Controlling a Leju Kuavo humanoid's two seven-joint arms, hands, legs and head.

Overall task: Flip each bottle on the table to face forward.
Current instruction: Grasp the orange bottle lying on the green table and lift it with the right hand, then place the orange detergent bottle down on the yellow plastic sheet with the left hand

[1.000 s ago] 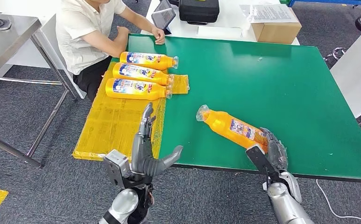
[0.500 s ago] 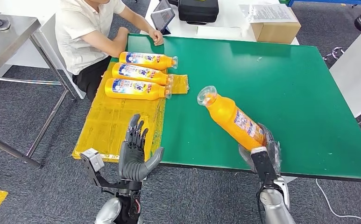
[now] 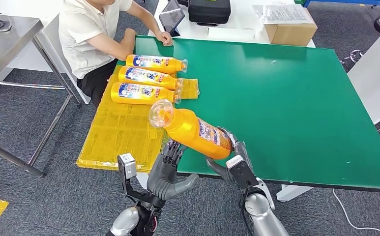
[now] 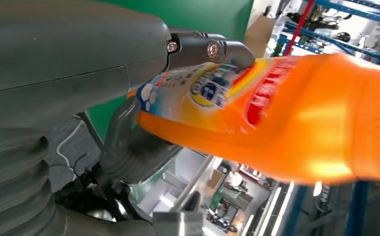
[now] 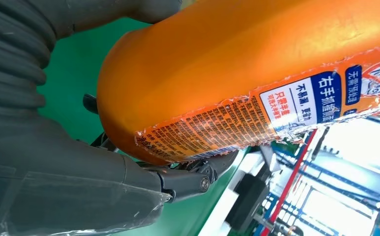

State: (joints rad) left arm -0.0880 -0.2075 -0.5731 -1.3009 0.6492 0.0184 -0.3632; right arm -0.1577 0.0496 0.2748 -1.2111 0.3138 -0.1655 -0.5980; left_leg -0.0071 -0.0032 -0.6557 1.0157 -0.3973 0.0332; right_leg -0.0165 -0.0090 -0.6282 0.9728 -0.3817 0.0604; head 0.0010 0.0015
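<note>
From the head view, the right hand grips an orange bottle by its base and holds it lifted above the near edge of the green surface, the bottle tilted with its clear cap end raised toward the robot's left. The left hand sits just below the bottle's middle with fingers spread and palm up, empty; whether its fingertips touch the bottle cannot be told here. Three more orange bottles lie side by side on a yellow mat at the left of the surface, blue-and-white labels up and caps pointing right. A person in a light shirt sits at the far left corner with one hand on the surface edge. A cardboard box and a black case stand on a white table beyond. In the left wrist view, the bottle passes close in front of the camera, its printed label toward the hand, and a dark finger lies along the label's edge. In the right wrist view, the bottle's base is clasped in the right hand, a label with small print facing the camera, and a dark finger wraps under it.
</note>
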